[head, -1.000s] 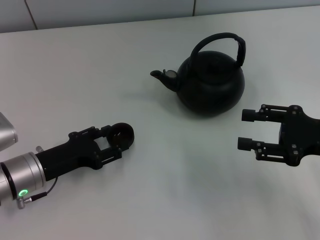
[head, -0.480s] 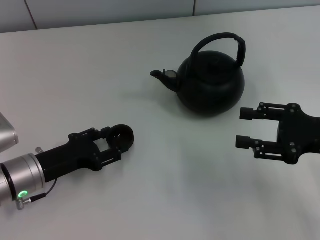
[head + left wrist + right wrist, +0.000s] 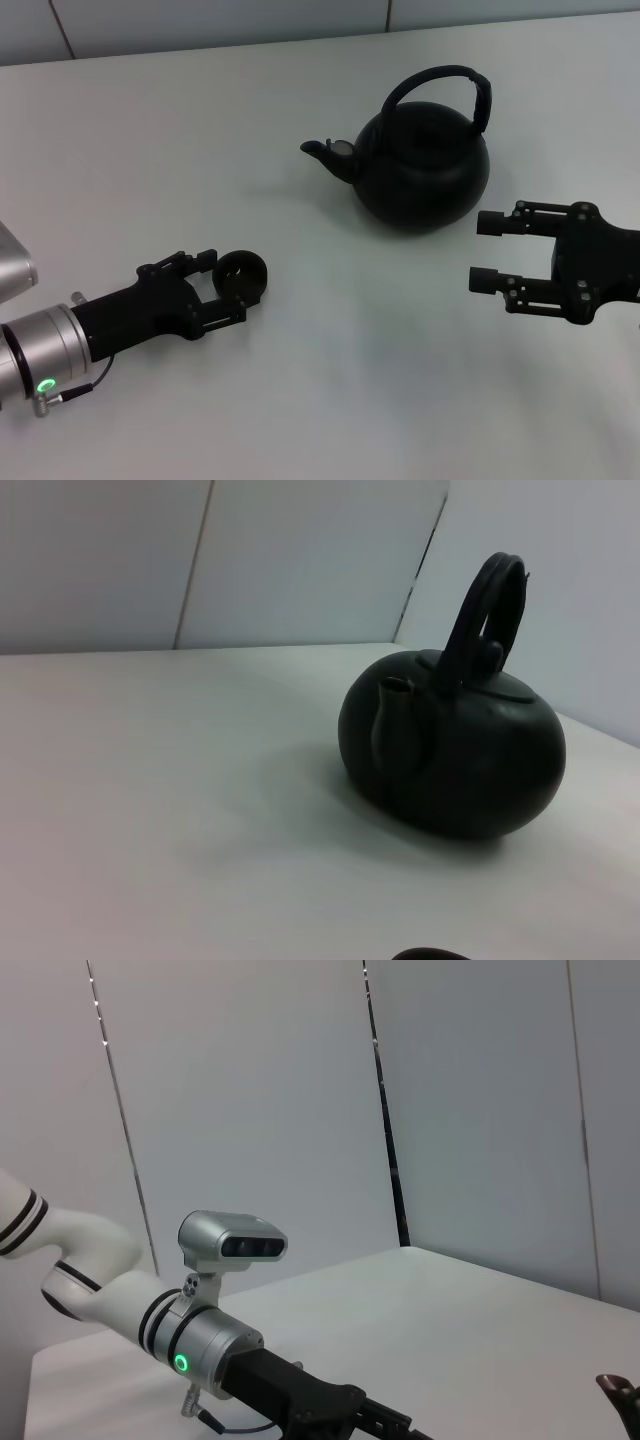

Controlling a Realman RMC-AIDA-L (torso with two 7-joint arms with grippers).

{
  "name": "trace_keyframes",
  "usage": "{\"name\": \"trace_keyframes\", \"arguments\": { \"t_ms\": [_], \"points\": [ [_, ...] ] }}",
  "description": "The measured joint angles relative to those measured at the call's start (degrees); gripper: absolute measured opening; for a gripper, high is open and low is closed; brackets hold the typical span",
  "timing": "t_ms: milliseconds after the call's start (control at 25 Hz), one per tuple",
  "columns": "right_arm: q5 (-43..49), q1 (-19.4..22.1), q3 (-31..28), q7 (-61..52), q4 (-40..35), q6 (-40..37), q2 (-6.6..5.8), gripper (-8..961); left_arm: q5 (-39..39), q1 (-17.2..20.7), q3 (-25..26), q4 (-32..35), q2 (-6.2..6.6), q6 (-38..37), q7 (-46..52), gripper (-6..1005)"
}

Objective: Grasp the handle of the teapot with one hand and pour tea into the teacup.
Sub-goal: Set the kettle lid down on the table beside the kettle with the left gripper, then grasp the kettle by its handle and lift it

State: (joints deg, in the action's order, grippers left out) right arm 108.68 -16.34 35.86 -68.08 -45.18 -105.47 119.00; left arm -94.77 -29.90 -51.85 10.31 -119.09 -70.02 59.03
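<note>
Two grippers low over the white table [image 3: 150, 150], teapot [image 3: 424, 170] beyond both.
Left gripper [image 3: 223, 285] brackets the teacup [image 3: 242, 275], fingers parted; right gripper [image 3: 488, 252] spread wide, just beside the teapot, below its handle [image 3: 440, 88].

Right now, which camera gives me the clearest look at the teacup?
The head view: the whole teacup shows at the left gripper. The left wrist view catches only a sliver of its rim at the frame edge, and the right wrist view doesn't show it.
</note>
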Motion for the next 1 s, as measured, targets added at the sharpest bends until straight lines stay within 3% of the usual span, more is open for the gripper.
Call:
{"name": "trace_keyframes", "arguments": {
  "t_ms": [720,760,840,880,1000],
  "points": [
    [-0.05,-0.01,-0.03,-0.04,0.00,0.56,0.00,660,0.03,2.04,0.14,4.76,0.43,-4.98,1.35,866],
    [-0.06,-0.01,-0.06,-0.04,0.00,0.64,0.00,660,0.06,4.25,0.18,8.61,0.50,-9.63,1.15,865],
    [-0.05,-0.01,-0.09,-0.04,0.00,0.94,0.00,660,0.06,4.25,0.18,8.61,0.50,-9.63,1.15,865],
    [-0.06,0.00,-0.09,-0.04,0.00,1.19,0.00,660,0.06,5.96,0.17,11.81,0.69,-14.36,0.51,865],
    [-0.05,0.00,-0.10,-0.04,0.00,2.83,0.00,660,0.06,5.96,0.17,11.81,0.69,-14.36,0.51,865]
  ]
}}
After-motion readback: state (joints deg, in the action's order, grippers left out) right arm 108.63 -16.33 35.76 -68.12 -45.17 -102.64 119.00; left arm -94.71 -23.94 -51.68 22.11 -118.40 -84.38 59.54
